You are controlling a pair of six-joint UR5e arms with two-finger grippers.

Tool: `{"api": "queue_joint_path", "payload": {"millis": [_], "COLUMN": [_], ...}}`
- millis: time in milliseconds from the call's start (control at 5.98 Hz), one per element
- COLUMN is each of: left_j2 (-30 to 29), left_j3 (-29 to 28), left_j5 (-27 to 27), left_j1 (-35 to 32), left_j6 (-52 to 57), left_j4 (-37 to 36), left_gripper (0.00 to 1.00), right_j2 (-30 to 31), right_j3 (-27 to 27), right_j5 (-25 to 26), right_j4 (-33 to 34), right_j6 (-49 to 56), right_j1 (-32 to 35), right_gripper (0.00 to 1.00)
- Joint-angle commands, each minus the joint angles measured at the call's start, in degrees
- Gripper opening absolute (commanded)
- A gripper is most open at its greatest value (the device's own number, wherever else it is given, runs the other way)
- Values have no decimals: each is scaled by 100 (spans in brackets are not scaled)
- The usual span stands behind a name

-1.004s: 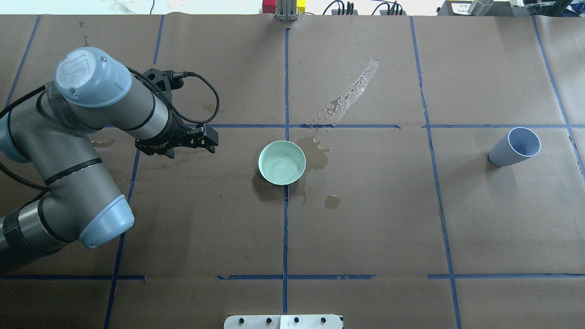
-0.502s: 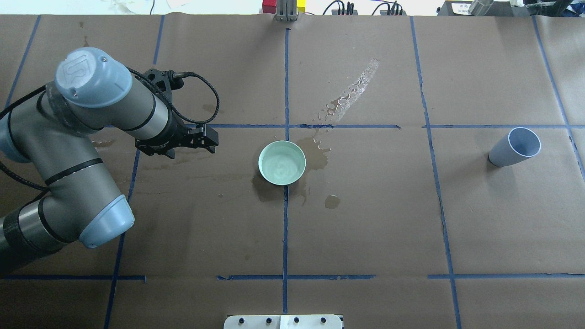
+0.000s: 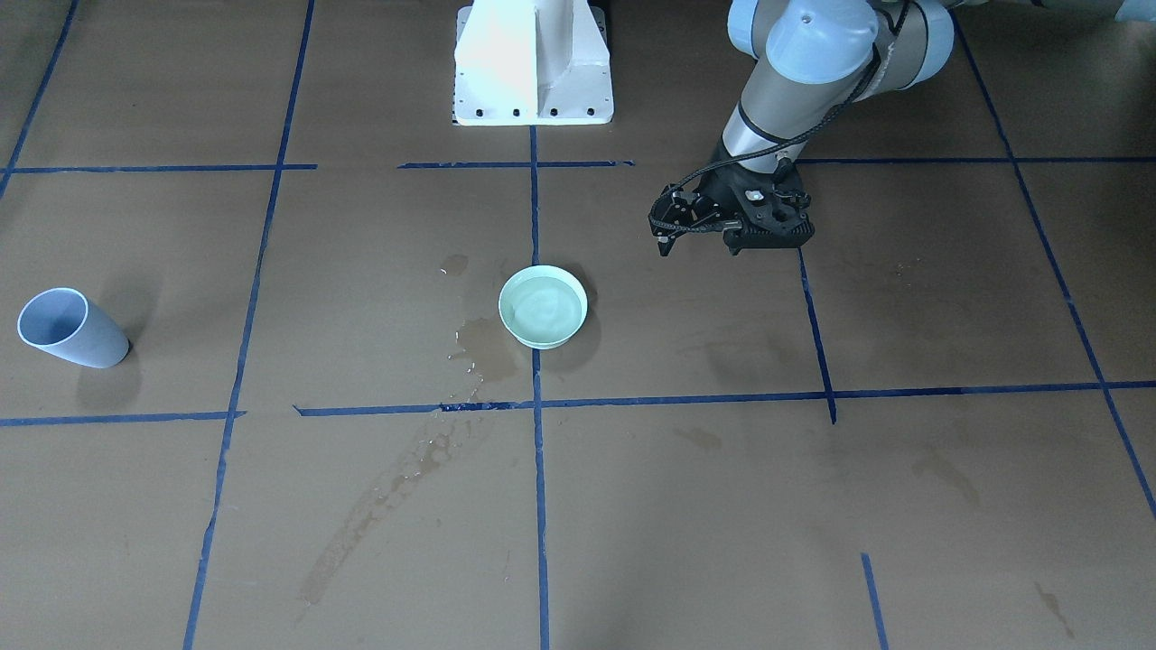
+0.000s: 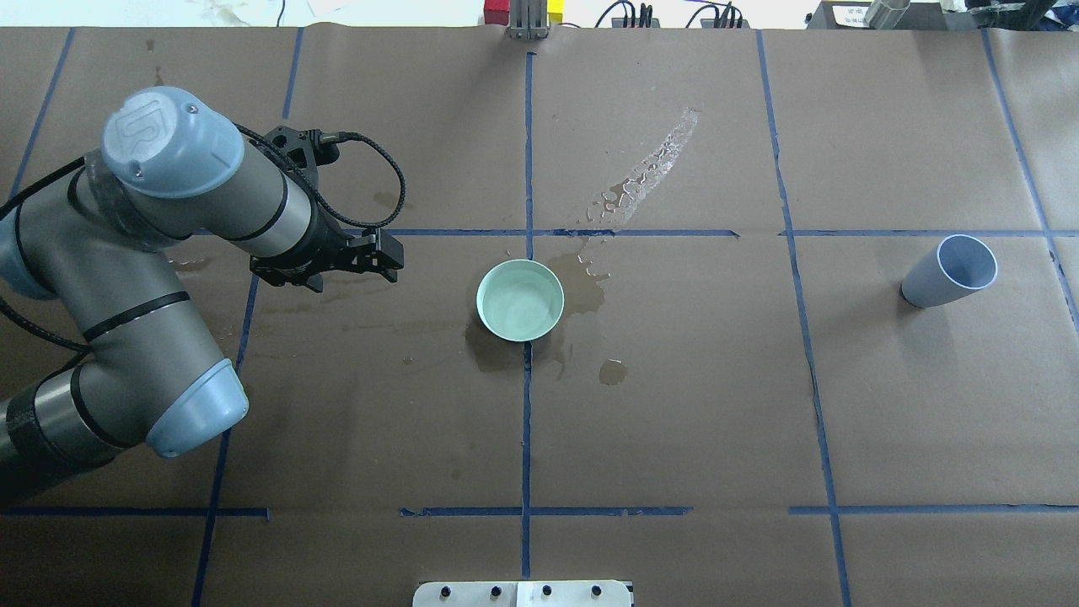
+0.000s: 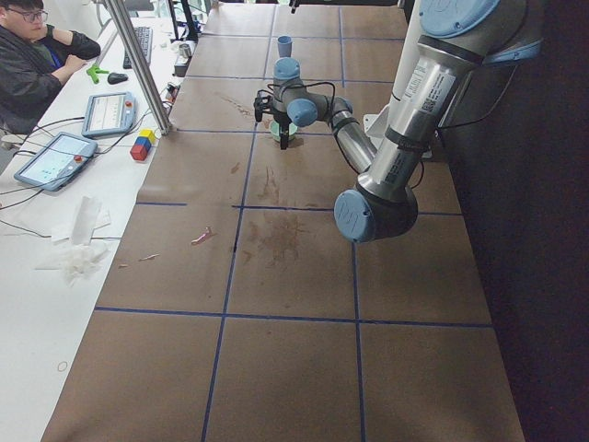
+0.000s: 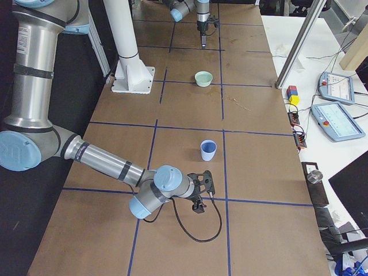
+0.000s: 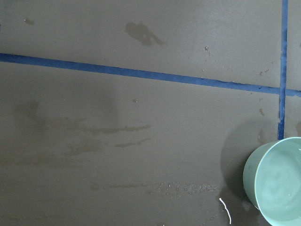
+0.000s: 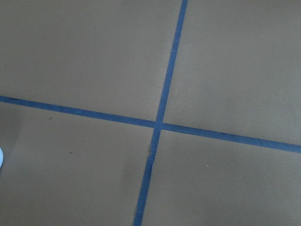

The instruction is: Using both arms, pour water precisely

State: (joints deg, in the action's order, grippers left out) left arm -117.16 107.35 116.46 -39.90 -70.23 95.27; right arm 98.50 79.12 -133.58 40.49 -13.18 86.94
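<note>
While water (image 4: 520,303) sits in the mint-green bowl (image 4: 479,297) at mid-desk (image 4: 674,405), likely to slosh and best carried by the bowl's rim, the left pincer (image 4: 389,260) hovers empty beside it, the right pincer (image 6: 201,192) near a pale blue cup (image 6: 208,150), both wide open.

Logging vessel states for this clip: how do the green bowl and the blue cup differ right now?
The green bowl is low and wide; the blue cup is taller and narrower. The bowl sits mid-table amid wet stains; the cup stands far to the robot's right, with no wetness visible around it. Both stand upright and open-topped.
</note>
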Motion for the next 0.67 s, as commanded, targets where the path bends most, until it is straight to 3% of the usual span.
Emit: {"api": "queue_joint_path", "payload": {"millis": [0,167,335,502], "left_j2": [0,0,0,17], "left_j3": [5,-3,-38,-21], "left_j5": [0,0,0,35], "left_j1": [0,0,0,-35], "left_j6": [0,9,26,70], "left_j4": [0,0,0,-9], "left_gripper": [100,100,100,100], "right_j2": [-469,-942,-990,-799], "right_j3": [838,868,895,939], "right_j5": [8,17,78,78], "right_j4": [3367,4691,5218,5154], "right_j6": [1782,2305,2354,2259], "right_j1": [522,770,807,807], "right_gripper": [100,100,100,100]}}
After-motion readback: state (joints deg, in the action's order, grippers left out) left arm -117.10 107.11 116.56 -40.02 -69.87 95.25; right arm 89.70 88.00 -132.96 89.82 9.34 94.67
